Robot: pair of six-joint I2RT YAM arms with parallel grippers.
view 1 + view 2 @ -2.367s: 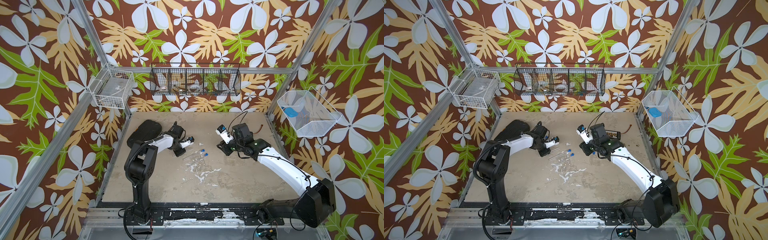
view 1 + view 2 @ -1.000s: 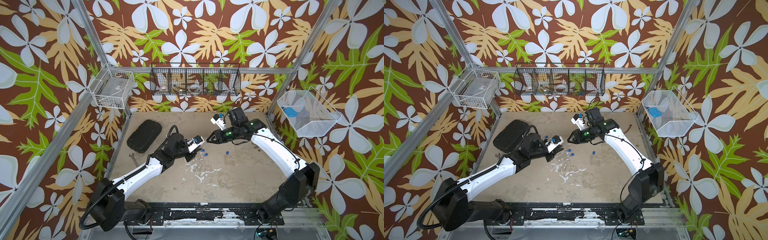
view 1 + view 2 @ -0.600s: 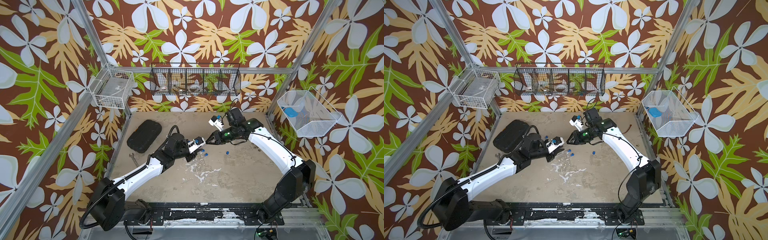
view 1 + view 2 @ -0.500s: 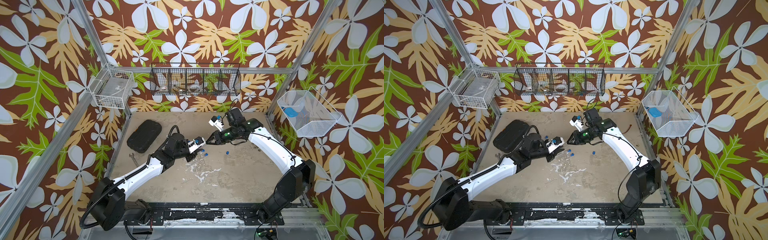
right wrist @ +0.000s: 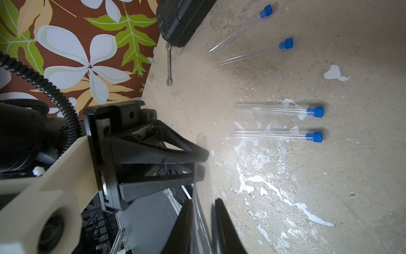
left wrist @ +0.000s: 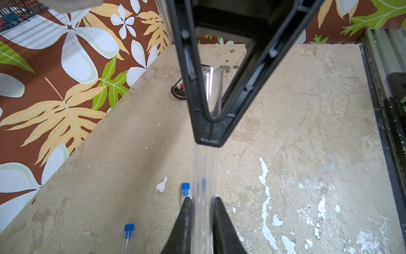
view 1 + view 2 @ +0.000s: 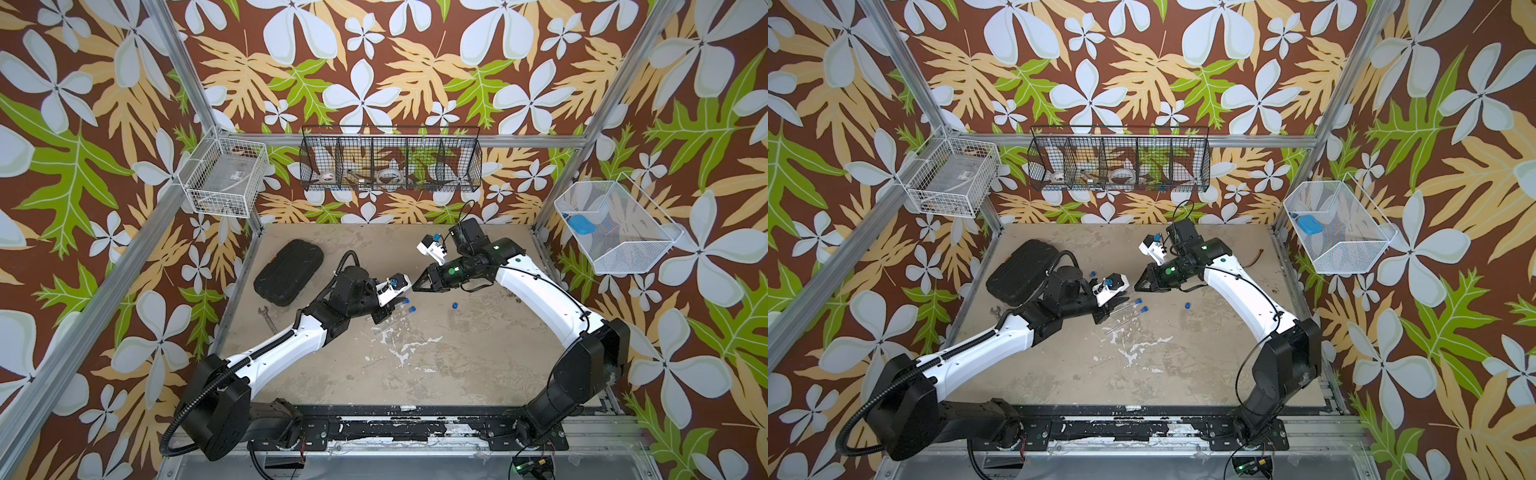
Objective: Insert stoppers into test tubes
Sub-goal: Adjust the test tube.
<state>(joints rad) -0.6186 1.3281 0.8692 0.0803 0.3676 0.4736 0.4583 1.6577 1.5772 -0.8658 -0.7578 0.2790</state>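
faint test tube [image 6: 204, 171], blurred, cropped — between left fingers [image 6: 186, 220]

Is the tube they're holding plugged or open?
Open. The test tube shows no blue at either end; one stopper lies loose on the table.

Robot lab test cell, aluminium frame [image 7: 519, 141], leaf-print walls [image 7: 361, 62], wire baskets [image 7: 461, 166], scuffed tabletop [image 7: 457, 365]

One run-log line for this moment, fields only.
left gripper: shut on unstoppered test tube | right gripper: shut on same test tube | table: four stoppered tubes, one loose stopper
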